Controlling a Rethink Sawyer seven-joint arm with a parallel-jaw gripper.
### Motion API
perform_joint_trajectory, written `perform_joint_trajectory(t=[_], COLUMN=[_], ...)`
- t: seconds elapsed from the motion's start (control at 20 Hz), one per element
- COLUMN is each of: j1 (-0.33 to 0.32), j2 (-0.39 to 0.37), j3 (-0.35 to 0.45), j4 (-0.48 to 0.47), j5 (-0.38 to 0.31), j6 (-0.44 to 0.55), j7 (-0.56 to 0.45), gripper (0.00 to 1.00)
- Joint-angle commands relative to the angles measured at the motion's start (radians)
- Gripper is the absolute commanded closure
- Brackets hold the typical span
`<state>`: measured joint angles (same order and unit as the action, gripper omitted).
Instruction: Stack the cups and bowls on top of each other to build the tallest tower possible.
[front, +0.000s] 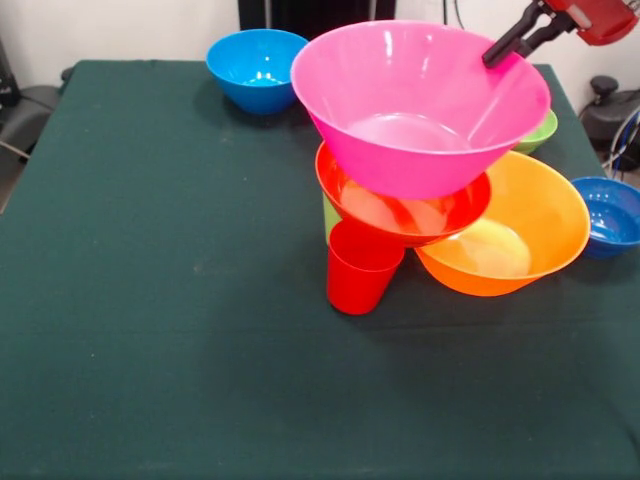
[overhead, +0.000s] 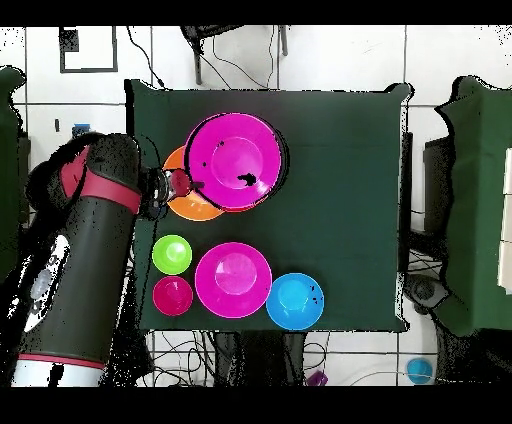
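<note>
From the front, the gripper (front: 497, 55) reached in from the upper right, its dark fingers (front: 510, 44) clenched on the far right rim of the top pink bowl (front: 420, 105). That bowl hung tilted over the tower, held above a red-orange bowl (front: 405, 208), which was itself propped on a red cup (front: 360, 268) and a lime cup (front: 331, 218) just behind it. The orange bowl (front: 520, 240) lay beside the pile on the right, tucked under the red-orange bowl's edge. So the bulk of the pink bowl lay left of the fingers and nearer the camera, and I judged any lowering would have to settle it toward that side. The light blue bowl (front: 257, 67) stood well apart on the table (front: 150, 300), a dark blue bowl (front: 610, 215) at the right edge, a green bowl (front: 540, 132) behind

From overhead, the arm (overhead: 95, 230) came up the left side and met the top pink bowl (overhead: 237, 160) at its left rim, over the orange bowl (overhead: 190, 205). The second pink bowl (overhead: 233, 280), green, magenta and blue bowls sat nearer the base
</note>
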<state>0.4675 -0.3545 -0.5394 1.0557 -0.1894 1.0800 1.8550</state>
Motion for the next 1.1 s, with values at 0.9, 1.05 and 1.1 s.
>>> perform_joint_trajectory(t=[0.9, 1.05, 1.1], j1=[-0.013, -0.005, -0.004], j2=[0.0, 0.0, 0.004], j3=[0.072, 0.06, 0.058], j4=[0.105, 0.103, 0.099], j5=[0.083, 0.077, 0.075], j6=[0.073, 0.069, 0.069], j7=[0.165, 0.163, 0.163], gripper=[1.0, 1.0, 1.0])
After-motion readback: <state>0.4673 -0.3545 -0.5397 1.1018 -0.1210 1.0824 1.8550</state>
